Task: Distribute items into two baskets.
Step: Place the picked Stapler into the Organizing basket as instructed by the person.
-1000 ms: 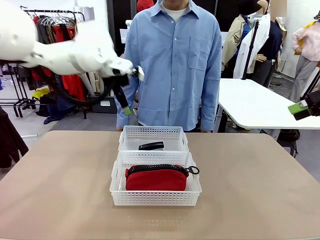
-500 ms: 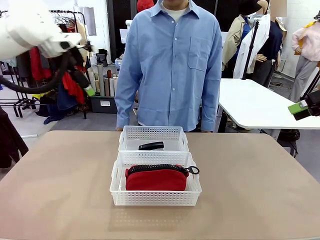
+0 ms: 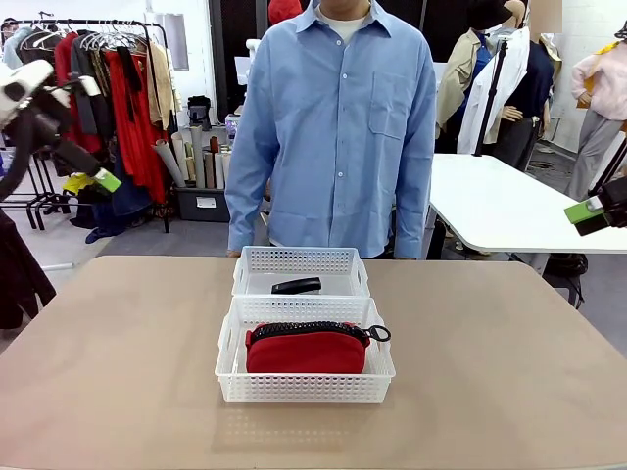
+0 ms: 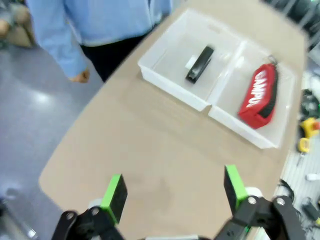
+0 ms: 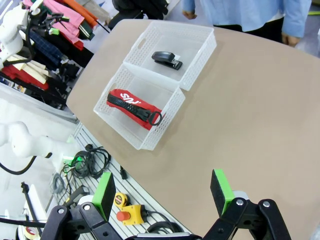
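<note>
Left gripper (image 4: 172, 192) open above tan table (image 3: 118, 372), clothes rack (image 3: 118, 98) behind.

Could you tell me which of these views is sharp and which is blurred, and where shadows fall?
Front view: sharp, with a soft shadow in front of the near basket. Left wrist view: smeared throughout, the stapler and red pouch soft-edged. Right wrist view: crisp; wide-angle bending curves the table edge.
</note>
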